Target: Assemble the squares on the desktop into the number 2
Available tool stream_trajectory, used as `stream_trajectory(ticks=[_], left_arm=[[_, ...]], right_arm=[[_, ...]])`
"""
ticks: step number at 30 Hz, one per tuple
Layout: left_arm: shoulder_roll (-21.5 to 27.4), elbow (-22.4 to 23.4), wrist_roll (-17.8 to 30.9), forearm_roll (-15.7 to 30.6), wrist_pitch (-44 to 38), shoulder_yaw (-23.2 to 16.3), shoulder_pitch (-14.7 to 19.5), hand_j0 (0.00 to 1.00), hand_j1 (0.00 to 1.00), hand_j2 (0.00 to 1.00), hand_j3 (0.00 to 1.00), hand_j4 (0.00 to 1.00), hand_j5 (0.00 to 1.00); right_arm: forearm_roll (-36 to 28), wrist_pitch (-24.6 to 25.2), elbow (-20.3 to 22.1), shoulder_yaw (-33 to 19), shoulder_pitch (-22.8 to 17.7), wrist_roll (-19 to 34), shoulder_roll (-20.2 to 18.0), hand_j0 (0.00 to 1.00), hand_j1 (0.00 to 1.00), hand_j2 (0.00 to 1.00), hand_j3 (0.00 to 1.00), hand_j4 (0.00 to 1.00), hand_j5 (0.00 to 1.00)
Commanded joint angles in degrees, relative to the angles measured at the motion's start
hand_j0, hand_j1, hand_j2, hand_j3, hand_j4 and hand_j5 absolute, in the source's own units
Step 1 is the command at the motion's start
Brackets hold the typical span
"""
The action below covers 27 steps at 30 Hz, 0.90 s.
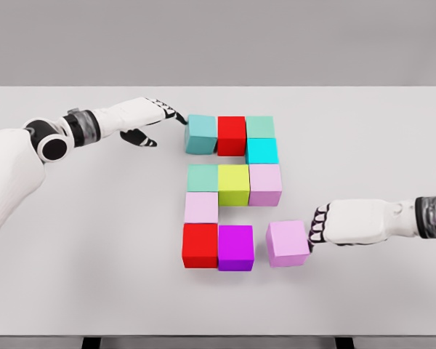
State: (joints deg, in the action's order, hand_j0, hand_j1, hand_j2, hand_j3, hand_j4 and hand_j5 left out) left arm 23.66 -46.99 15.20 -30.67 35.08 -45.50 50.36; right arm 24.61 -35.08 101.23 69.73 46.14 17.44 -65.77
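Coloured cubes lie on the white table [94, 276]. The top row holds a teal cube [201, 134], a red cube [232, 135] and a green cube [260, 126], with a cyan cube [262, 151] below the green one. The middle row is a green cube [202, 178], a yellow cube [234, 184] and a pink cube [265, 184]. Under them sit a pale pink cube [201, 207], a red cube [200, 245] and a purple cube [235, 248]. A violet cube [288, 243] stands slightly apart at the right. My left hand [167, 116] touches the teal cube's left side with fingers extended. My right hand [320, 225] presses curled fingers against the violet cube's right side.
The table's front edge runs along the bottom of the view, and dark legs show beneath it. A grey wall stands behind the table.
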Motion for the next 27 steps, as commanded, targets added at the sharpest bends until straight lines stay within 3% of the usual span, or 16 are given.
stream_trajectory(ticks=[1, 20, 27], left_arm=[[-0.28, 0.50, 0.00, 0.35, -0.08, 0.24, 0.00, 0.84, 0.84, 0.84, 0.84, 0.84, 0.84], [0.25, 2.87, 0.00, 0.35, -0.08, 0.24, -0.17, 0.87, 0.87, 0.87, 0.87, 0.87, 0.87], [0.34, 2.61, 0.97, 0.35, -0.08, 0.06, -0.79, 0.76, 0.76, 0.76, 0.76, 0.76, 0.76]], right_arm=[[-0.35, 0.08, 0.02, -0.04, 0.00, -0.04, 0.38, 0.67, 0.67, 0.67, 0.67, 0.67, 0.67], [-2.11, 0.08, -2.09, -1.71, -0.26, -0.12, 0.55, 0.67, 0.67, 0.67, 0.67, 0.67, 0.67], [-2.20, 0.08, -2.09, -1.79, -0.26, -0.12, 2.14, 0.67, 0.67, 0.67, 0.67, 0.67, 0.67]])
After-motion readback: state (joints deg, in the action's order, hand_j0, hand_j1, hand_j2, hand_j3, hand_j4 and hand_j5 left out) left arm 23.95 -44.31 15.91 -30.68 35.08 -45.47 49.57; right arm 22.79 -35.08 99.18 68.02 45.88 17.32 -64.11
